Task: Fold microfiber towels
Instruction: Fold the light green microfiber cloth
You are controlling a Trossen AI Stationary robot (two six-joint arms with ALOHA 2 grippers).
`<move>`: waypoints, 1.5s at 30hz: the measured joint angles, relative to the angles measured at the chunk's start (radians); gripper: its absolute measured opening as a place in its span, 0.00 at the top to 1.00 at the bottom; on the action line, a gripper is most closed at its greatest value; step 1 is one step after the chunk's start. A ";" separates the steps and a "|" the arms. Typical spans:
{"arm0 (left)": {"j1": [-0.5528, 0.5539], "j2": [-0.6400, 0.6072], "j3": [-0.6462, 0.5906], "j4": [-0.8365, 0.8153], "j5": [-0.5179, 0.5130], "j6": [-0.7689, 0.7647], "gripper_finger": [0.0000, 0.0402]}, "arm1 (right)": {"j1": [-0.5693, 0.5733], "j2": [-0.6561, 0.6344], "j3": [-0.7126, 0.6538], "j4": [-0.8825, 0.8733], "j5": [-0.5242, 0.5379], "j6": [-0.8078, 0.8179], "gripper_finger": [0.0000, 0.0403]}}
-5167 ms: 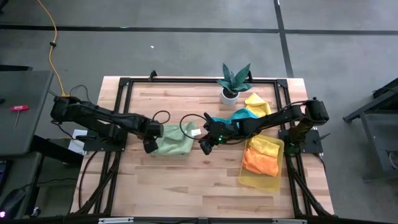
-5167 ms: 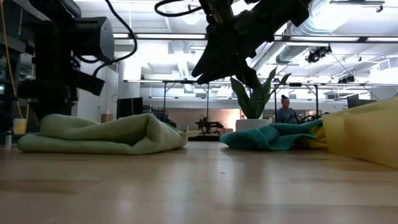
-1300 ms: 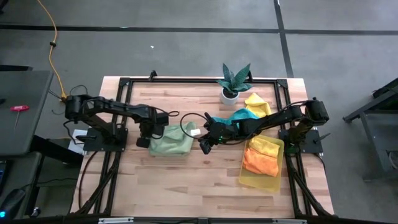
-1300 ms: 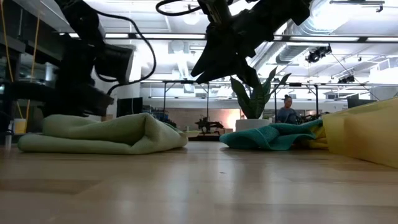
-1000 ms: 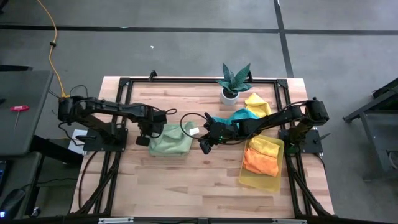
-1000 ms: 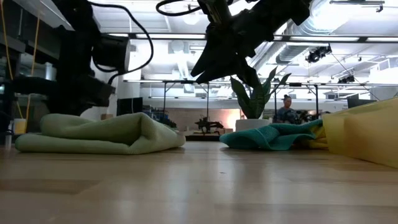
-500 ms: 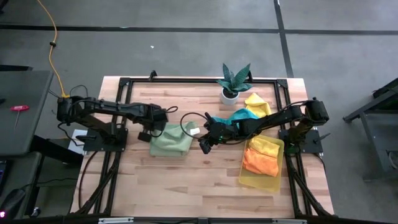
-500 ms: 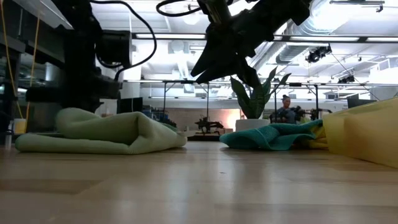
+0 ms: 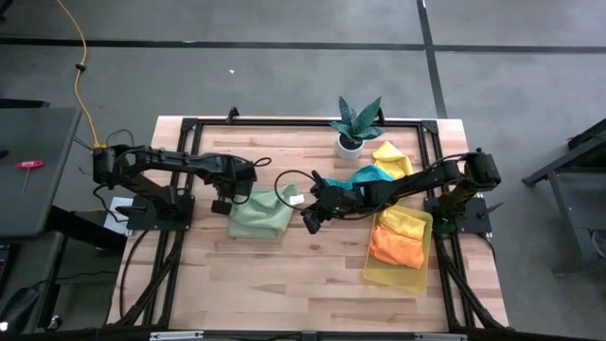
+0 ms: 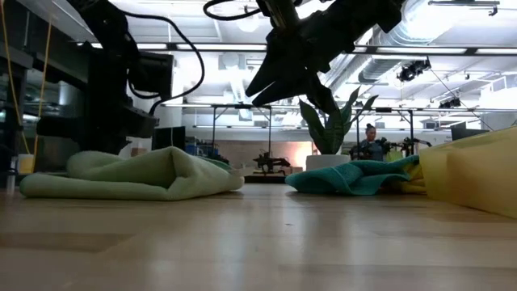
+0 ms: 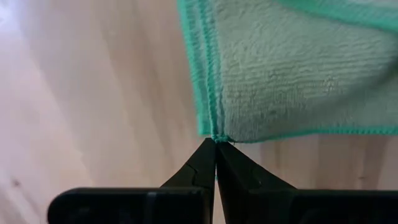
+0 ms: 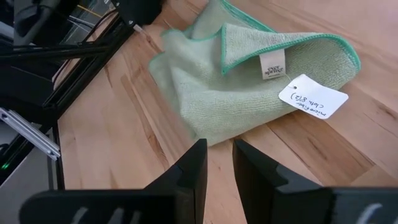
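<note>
My left arm reaches in from the table's left edge, bent across the frame rail, and my left gripper sits at the left side of the pale green towel, its fingers pressed together on a stitched corner of that cloth. My right arm stretches from the right side toward the middle, and my right gripper hangs above the wood just right of the green towel, its fingers a narrow gap apart and holding nothing. From above, the green towel lies crumpled left of centre, a teal towel and a yellow towel are bunched near the plant at the far edge, and an orange towel sits with another yellow one in the yellow tray on the right. The table-level camera shows the green towel as a low mound with a raised right end, and my right gripper clear of the surface. Only my left wrist camera shows the pinch on the corner seam of the cloth; only my right wrist camera shows the towel's sewn label and a white handwritten tag.
</note>
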 joint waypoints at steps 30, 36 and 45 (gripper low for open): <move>-0.001 -0.047 0.132 -0.109 -0.043 -0.097 0.52 | -0.003 0.000 0.000 0.002 0.018 -0.008 0.83; 0.006 -0.095 0.166 -0.131 -0.018 -0.142 0.51 | -0.003 0.000 0.000 0.006 0.020 -0.009 0.83; -0.054 -0.282 0.135 0.150 0.282 -0.408 0.51 | -0.003 -0.100 0.000 -0.024 0.052 -0.092 0.83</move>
